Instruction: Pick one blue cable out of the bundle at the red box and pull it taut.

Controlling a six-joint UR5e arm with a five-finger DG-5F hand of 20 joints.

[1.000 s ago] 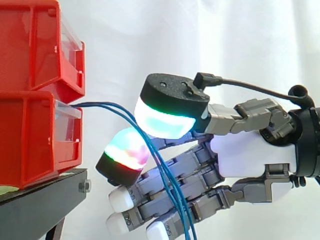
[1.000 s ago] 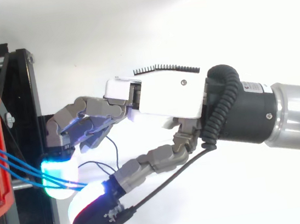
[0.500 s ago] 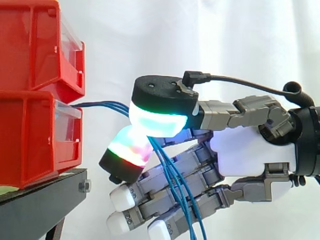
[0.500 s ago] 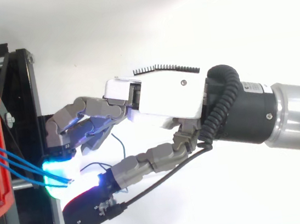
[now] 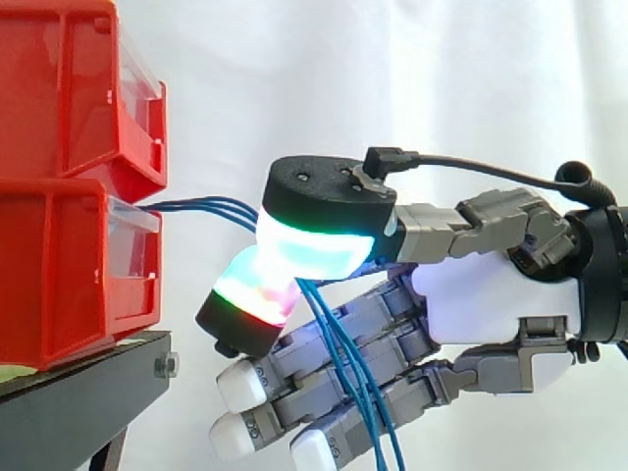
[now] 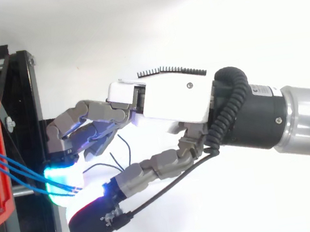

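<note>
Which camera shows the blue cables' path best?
Side view: the blue cables leave the red box, pass between the hand's pads and hang down. The top view shows them running from the box into the pads.

The hand (image 5: 491, 304) pinches blue cables (image 5: 206, 205) running from the red box (image 5: 59, 265).

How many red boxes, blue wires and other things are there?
2 red plastic bins, lower and upper
3 thin blue cables
1 black stand
1 robot hand
Total: 7
</note>
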